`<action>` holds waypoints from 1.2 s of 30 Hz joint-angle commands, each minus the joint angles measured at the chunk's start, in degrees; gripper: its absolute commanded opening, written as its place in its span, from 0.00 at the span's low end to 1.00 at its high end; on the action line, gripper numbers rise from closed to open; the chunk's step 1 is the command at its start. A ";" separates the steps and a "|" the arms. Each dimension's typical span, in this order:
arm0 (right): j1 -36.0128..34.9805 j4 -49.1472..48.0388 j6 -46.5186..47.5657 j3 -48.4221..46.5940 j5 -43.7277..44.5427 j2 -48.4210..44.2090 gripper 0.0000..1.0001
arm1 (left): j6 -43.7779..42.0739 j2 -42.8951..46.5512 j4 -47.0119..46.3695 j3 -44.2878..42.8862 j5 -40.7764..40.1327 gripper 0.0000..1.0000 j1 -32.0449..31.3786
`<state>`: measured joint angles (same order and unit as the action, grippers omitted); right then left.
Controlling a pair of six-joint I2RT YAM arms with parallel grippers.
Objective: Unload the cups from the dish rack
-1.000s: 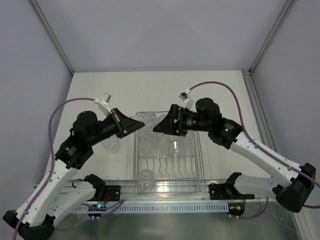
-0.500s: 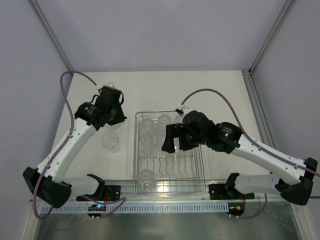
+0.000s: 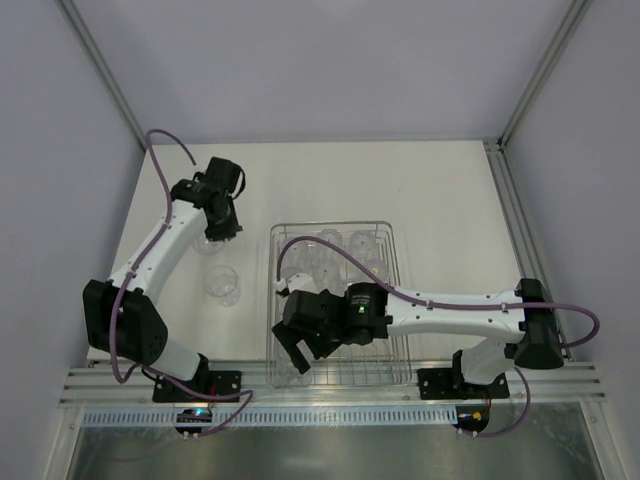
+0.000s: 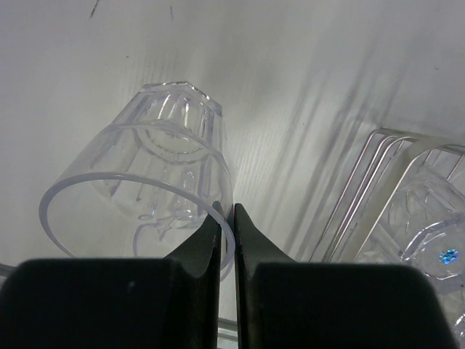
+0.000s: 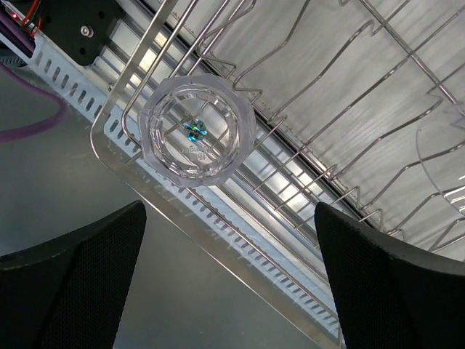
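My left gripper [image 3: 216, 230] is left of the dish rack [image 3: 400, 300], shut on the wall of a clear cup [image 3: 207, 242]. In the left wrist view the fingers [image 4: 226, 218] pinch that cup's rim [image 4: 145, 174], and it hangs tilted over the white table. A second cup [image 3: 222, 283] stands on the table nearer to me. My right gripper [image 3: 293, 350] hovers open over the rack's near-left corner, above an upturned cup [image 5: 195, 131]. Its fingers [image 5: 229, 209] are wide apart and empty. Several more cups [image 3: 328, 258] sit at the rack's far end.
The rack's curved prongs [image 5: 312, 167] run across its middle. The slotted metal rail [image 3: 330, 410] and both arm bases lie along the near edge. The rack's rim [image 4: 378, 182] is right of the left gripper. Frame posts stand at the back corners.
The left arm has swung out from the rack to the far left with a cup in its fingers. The right arm has dropped from the rack's far end to its near-left corner.
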<state>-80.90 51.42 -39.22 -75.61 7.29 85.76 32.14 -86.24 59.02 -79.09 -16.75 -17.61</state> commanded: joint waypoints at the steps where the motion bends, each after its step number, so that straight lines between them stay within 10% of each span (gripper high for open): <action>1: -0.75 -1.14 1.78 -3.92 1.59 1.60 1.00 | -2.52 -0.33 -3.73 3.41 2.32 0.00 1.96; 12: -1.10 -7.12 6.70 -4.54 -5.88 7.14 1.00 | -3.31 -3.85 -8.92 9.92 7.61 0.01 4.07; 21: -1.10 -9.76 8.90 -4.10 -10.01 10.92 1.00 | -3.40 -3.68 -9.37 10.18 7.53 0.58 4.16; 28: -1.10 -11.43 9.08 -2.70 -9.84 13.03 0.99 | -2.35 -1.92 -6.82 7.82 6.12 0.84 4.16; 36: -0.84 -12.75 9.34 -2.08 -9.05 13.91 0.31 | 0.46 6.94 -2.51 3.77 7.17 0.97 4.16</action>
<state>-80.95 42.72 -29.93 -77.76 -0.45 99.37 30.98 -85.43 54.35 -72.27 -9.76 -13.78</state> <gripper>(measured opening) 0.702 0.959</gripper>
